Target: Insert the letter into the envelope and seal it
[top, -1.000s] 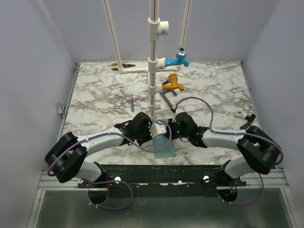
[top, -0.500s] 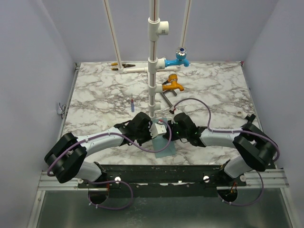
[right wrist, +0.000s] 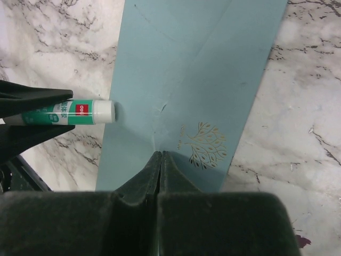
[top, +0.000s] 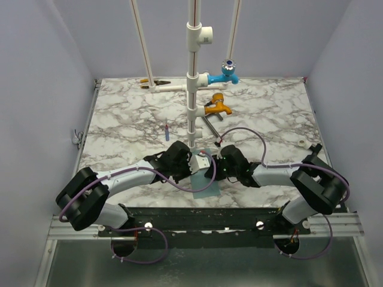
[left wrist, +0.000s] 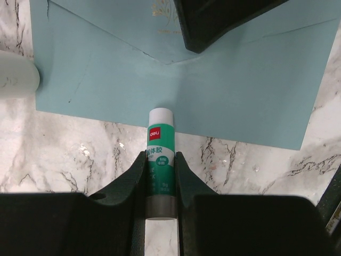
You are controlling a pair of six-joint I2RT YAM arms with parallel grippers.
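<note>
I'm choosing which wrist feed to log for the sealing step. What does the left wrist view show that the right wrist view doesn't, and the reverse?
Only the left wrist view: the left gripper seen from behind, clamped on the glue stick, and a white rounded object beside the envelope. Only the right wrist view: the right gripper with fingertips shut together on the envelope, and the whole gold tree print. Both: the teal envelope, the glue stick's white tip at its edge, and the marble table. Neither shows the letter.

The pipe stand rises just behind the envelope; the left gripper, glue stick in its jaws, and the right gripper crowd both sides. The envelope's near edge lies open.
</note>
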